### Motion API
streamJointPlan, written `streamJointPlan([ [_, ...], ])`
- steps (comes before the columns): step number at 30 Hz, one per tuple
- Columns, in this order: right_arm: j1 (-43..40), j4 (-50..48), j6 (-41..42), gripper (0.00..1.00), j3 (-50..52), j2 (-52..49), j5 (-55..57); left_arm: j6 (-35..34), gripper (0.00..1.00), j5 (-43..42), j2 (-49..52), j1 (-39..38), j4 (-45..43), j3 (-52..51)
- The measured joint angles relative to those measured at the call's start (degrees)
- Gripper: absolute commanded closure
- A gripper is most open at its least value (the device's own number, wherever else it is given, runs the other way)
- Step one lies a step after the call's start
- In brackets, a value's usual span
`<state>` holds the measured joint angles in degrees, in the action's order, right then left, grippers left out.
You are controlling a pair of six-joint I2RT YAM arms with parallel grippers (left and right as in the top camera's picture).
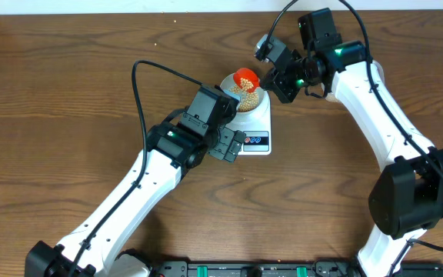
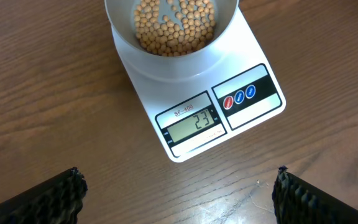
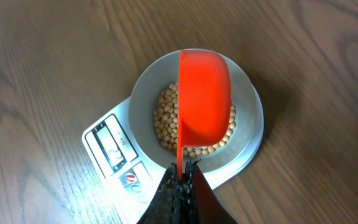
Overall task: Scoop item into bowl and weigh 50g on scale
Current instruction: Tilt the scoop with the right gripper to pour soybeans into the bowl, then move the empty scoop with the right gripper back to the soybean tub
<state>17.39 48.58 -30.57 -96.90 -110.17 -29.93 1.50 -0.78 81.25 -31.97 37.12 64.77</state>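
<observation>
The pale bowl [image 1: 246, 97] stands on the white scale [image 1: 257, 126] at mid-table and holds tan beans [image 2: 174, 26]. The display [image 2: 192, 122] reads 23. My right gripper [image 3: 183, 169] is shut on the thin handle of a red scoop [image 3: 202, 94], whose cup hangs tilted, with beans in it, above the beans [image 3: 166, 121] in the bowl [image 3: 248, 134]. In the overhead view the red scoop [image 1: 246, 78] covers the bowl's far side, with the right gripper [image 1: 281, 77] just right of it. The left gripper [image 2: 178, 190] hovers open over the left edge of the scale [image 2: 253, 102], touching nothing.
Both arms meet at the scale: the left arm [image 1: 141, 181] reaches in from the front left, the right arm [image 1: 375, 100] from the right. The wooden table's [image 1: 68, 100] far edge meets a white wall. A black rail [image 1: 252, 269] lines the front edge.
</observation>
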Motion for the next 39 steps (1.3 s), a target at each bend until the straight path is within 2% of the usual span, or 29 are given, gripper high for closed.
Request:
streamJointPlan([
  [25,0.0,-0.9,-7.13,0.99,0.0,0.0,0.0,0.0,0.02,0.0,0.0,0.0,0.0,0.0],
  [39,0.0,-0.98,-20.37,0.99,0.0,0.0,2.69,0.0,0.02,0.0,0.0,0.0,0.0,0.0],
])
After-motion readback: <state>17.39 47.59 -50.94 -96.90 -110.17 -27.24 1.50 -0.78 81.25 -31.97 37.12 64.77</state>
